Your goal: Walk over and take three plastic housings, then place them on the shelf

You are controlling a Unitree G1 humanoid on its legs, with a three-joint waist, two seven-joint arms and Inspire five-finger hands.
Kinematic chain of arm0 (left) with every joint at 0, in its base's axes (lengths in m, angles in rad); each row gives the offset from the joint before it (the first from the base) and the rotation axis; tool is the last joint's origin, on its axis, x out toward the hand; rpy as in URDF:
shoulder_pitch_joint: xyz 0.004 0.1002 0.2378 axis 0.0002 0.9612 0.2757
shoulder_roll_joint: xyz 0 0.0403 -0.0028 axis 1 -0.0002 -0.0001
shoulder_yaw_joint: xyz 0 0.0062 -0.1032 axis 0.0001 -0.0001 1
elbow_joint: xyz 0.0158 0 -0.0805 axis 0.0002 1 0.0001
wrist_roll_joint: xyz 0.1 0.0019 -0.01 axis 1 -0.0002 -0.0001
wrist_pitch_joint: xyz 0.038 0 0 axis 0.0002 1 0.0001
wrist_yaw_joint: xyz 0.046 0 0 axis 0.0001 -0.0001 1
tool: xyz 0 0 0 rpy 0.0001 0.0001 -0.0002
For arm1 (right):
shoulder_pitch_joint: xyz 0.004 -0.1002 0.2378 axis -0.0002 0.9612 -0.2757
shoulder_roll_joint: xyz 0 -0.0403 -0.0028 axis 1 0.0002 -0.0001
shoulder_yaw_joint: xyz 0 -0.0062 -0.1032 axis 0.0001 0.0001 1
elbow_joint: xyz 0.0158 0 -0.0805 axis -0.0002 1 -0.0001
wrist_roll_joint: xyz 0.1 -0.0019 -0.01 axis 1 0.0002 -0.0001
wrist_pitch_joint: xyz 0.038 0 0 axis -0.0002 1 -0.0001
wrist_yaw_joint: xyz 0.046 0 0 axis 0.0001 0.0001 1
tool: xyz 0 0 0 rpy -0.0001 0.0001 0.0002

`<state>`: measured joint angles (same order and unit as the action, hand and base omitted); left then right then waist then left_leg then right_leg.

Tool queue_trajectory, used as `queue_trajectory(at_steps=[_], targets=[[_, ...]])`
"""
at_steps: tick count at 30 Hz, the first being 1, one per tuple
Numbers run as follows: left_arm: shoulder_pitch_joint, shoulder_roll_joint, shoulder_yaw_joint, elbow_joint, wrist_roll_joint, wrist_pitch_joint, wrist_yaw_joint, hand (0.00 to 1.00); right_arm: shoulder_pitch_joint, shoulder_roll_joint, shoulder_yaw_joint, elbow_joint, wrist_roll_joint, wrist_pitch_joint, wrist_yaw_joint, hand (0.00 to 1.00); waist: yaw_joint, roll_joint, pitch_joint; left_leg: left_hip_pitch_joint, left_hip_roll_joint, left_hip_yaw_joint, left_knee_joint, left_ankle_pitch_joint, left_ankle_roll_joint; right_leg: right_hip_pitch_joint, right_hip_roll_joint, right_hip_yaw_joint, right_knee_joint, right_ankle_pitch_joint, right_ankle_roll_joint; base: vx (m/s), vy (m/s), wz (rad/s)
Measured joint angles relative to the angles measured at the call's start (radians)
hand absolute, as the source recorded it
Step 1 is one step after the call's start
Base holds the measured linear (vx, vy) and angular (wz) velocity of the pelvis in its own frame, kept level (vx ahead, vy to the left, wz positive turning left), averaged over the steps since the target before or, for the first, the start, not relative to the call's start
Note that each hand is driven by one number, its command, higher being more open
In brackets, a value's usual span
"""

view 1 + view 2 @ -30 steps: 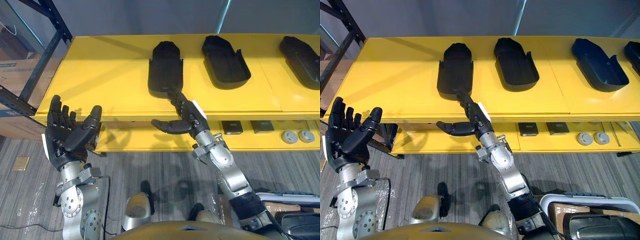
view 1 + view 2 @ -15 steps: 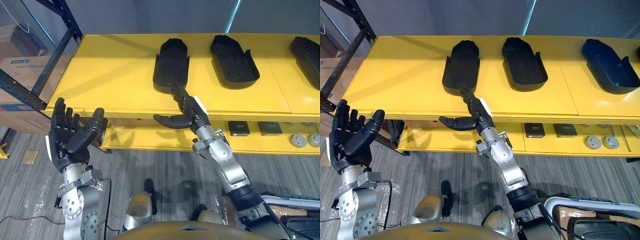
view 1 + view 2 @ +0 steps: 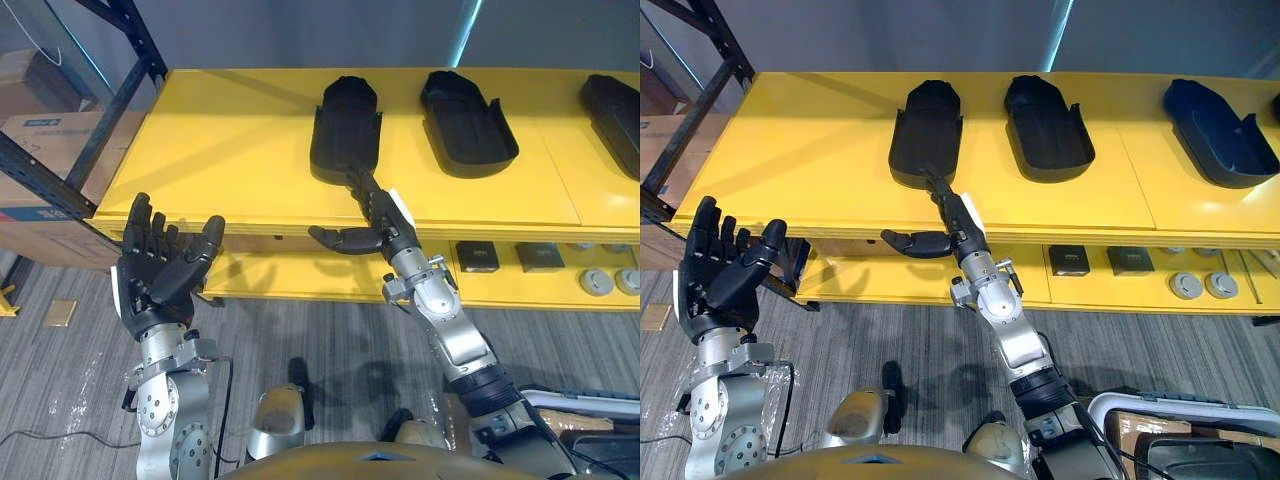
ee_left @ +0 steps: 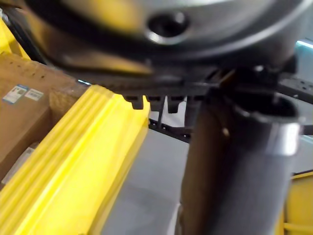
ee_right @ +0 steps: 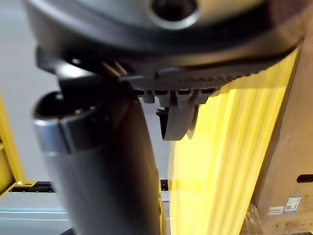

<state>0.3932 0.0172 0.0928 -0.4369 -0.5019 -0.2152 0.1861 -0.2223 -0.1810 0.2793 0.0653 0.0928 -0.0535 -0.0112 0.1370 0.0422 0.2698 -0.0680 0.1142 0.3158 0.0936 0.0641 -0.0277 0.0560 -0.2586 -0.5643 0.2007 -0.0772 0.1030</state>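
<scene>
several plastic housings (image 3: pixel 468 120) are lying on the yellow worktop (image 3: pixel 230 150), none lifted yet. i'm reaching my right hand (image 3: pixel 378 228) to the near end of the nearest housing (image 3: pixel 345 135), fingers straight, thumb wide below the worktop edge. i'm worrying straight fingers will shove it away rather than hook it. my left hand (image 3: pixel 160 280) is hanging open, empty.

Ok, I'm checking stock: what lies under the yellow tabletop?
Two dark square parts and four grey round discs on the lower yellow level, right side. The tabletop covers the rest.
</scene>
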Motion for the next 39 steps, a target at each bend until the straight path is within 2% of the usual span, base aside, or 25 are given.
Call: queue_trajectory(at_steps=[6,12,17,28,39], targets=[[-0.001,0.001,-0.001,0.000,-0.003,0.001,-0.002,1.00,0.012,0.022,0.053,-0.012,-0.011,0.000,0.018,1.00,-0.011,0.002,-0.007,0.039,0.017,0.062,-0.026,0.004,-0.005,0.015,0.030,0.050,-0.061,0.043,0.005,0.05,-0.010,-0.28],[0.001,0.002,-0.001,0.015,-0.002,0.002,0.001,1.00,0.014,0.020,0.076,0.013,-0.039,0.007,0.028,1.00,-0.023,0.009,-0.023,0.078,0.019,0.070,-0.040,-0.004,-0.014,0.057,0.035,0.049,-0.089,0.045,0.006,0.02,-0.005,-0.04],[0.009,0.001,-0.001,0.038,-0.002,0.018,0.007,1.00,0.014,0.021,0.084,0.068,-0.048,0.006,0.022,1.00,-0.024,0.017,-0.074,0.089,0.010,0.062,-0.069,0.005,-0.016,0.070,0.035,0.033,-0.101,0.047,0.009,0.00,-0.001,0.06],[0.010,0.001,-0.011,0.048,-0.002,0.025,0.016,1.00,0.007,0.022,0.065,0.111,-0.059,0.005,-0.051,1.00,-0.022,0.032,-0.097,0.098,-0.008,0.010,-0.152,0.068,-0.015,0.068,0.032,-0.023,-0.087,0.038,-0.001,-0.03,0.006,0.15],[0.011,0.001,-0.045,0.085,-0.002,0.025,0.024,1.00,-0.018,0.020,0.041,0.163,-0.059,0.007,-0.089,1.00,-0.007,0.040,-0.106,0.097,-0.012,-0.013,-0.151,0.078,-0.015,0.064,0.016,-0.040,-0.047,0.015,-0.005,-0.01,-0.002,0.06]])
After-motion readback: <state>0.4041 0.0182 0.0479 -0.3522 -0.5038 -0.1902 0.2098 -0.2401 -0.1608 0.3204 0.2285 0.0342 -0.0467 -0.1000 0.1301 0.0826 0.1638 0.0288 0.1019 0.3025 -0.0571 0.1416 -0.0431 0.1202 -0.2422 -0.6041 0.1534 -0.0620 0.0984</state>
